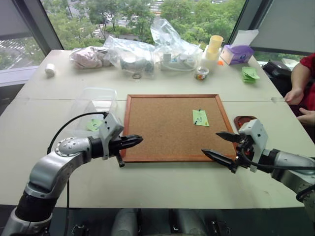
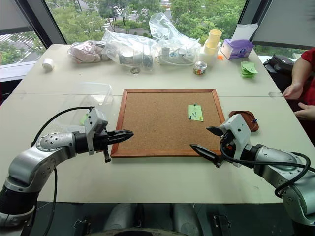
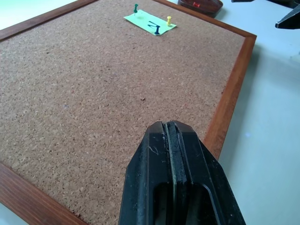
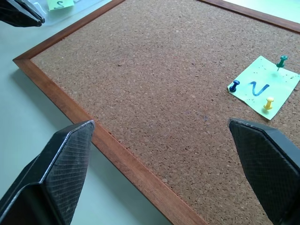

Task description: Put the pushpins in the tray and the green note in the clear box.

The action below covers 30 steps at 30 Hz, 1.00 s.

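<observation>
Right wrist view is showing the green note [image 4: 264,87] lying flat on the corkboard [image 4: 154,89], toward its right side, with three pushpins [image 4: 268,103] sticking in it: a green one at one corner, a blue one at another, a yellow one at a third; a blue scribble is sitting between them. The tray [image 1: 242,120] is resting on the counter [image 1: 162,184] just beside the board's right edge, partly hidden by the right arm. The clear box [image 1: 93,101] is sitting beside the board's left edge, with a smaller green note [image 1: 93,125] at its near end. The right claw [image 1: 218,144] is hovering over the board's near right corner, fingers spread wide and empty; the left claw [image 1: 138,139] is hanging at the board's near left edge, clenched on nothing.
</observation>
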Each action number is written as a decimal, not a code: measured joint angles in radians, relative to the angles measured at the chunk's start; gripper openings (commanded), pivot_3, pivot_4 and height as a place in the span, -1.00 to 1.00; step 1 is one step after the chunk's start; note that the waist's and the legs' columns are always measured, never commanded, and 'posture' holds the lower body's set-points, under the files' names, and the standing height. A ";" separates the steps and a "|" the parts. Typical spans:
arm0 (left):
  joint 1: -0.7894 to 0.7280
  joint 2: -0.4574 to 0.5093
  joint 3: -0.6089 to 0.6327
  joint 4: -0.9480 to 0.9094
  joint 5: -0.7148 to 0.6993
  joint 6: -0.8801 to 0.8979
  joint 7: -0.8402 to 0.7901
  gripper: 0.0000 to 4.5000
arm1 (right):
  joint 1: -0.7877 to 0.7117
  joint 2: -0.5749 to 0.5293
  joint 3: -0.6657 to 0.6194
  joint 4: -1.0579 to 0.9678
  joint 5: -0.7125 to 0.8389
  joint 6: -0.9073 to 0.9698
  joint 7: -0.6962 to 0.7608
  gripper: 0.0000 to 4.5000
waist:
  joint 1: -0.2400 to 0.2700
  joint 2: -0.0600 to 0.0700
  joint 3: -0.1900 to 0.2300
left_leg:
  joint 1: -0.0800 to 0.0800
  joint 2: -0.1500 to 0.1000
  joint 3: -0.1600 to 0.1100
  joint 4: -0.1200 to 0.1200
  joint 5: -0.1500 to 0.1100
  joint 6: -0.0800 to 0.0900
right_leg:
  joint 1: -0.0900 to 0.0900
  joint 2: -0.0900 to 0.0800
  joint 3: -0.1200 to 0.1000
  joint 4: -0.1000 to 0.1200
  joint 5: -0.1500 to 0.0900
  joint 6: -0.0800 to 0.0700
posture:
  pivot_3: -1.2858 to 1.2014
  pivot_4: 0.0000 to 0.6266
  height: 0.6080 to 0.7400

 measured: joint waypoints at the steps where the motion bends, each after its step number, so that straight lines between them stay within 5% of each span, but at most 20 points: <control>1: -0.006 0.000 0.001 0.000 -0.006 0.001 0.000 -1.00 | 0.000 0.000 0.000 0.000 -0.001 0.000 -0.001 0.97 | 0.000 0.000 0.000 | 0.000 0.000 0.000 0.000 0.000 0.000 | 0.000 0.000 0.000 0.000 0.000 0.000 | 0.03 -0.52 0.97; 21: -0.084 -0.060 -0.023 0.055 0.046 -0.033 0.047 -1.00 | -0.055 0.044 0.045 0.043 -0.045 0.004 -0.086 0.97 | 0.002 0.000 0.000 | 0.000 0.000 0.000 0.001 0.000 0.000 | 0.000 0.000 0.000 0.000 0.000 0.000 | 0.03 -0.52 0.97; 30: -0.300 -0.166 -0.226 0.321 0.235 -0.141 0.030 -1.00 | -0.374 0.166 0.180 0.314 -0.168 -0.022 -0.192 0.97 | -0.005 0.001 0.000 | 0.000 -0.001 0.001 0.000 0.000 0.000 | -0.002 0.003 0.000 0.001 0.000 0.000 | 0.03 -0.52 0.97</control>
